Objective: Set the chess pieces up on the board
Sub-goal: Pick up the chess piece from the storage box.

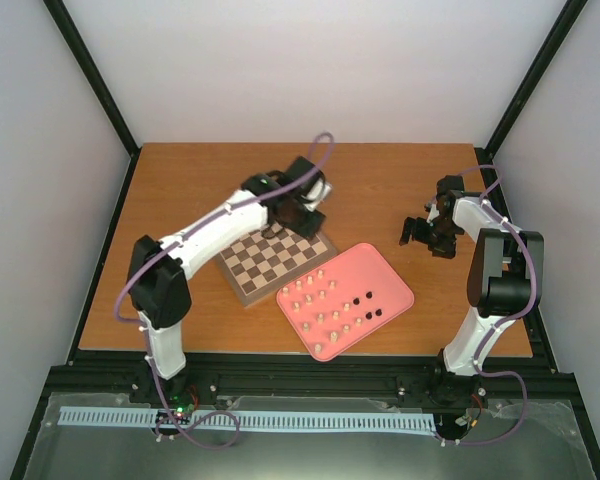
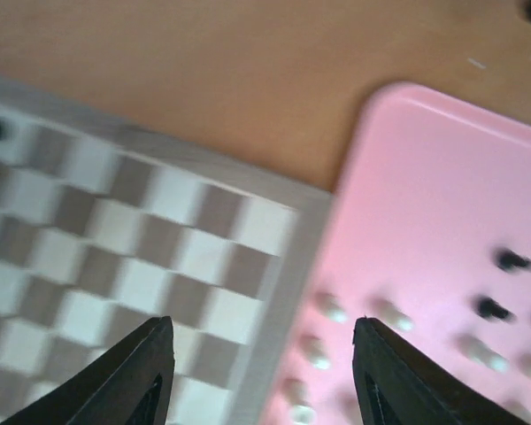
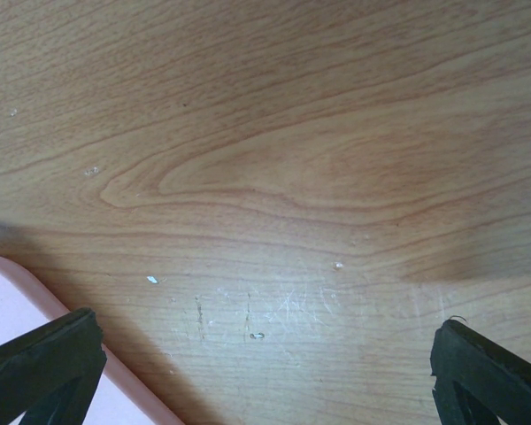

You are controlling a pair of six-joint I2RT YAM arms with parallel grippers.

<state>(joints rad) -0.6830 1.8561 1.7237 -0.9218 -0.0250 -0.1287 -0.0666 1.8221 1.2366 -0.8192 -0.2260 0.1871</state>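
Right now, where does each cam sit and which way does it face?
Top external: above and behind the bases, looking down on the table, board and pink tray; both arms, left gripper and right gripper show.
Left wrist: above the board's edge, facing down at board and tray with chess pieces; left fingers at bottom.
Right wrist: facing down at bare table, tray corner lower left; right fingers in the bottom corners.
Shared: the tray shows in all three.

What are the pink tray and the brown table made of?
The pink rounded-corner tray looks like smooth plastic: one even colour, soft moulded corners. The brown table looks like wood or wood-print laminate, semi-matte: wavy grain lines and fine scratches show up close.
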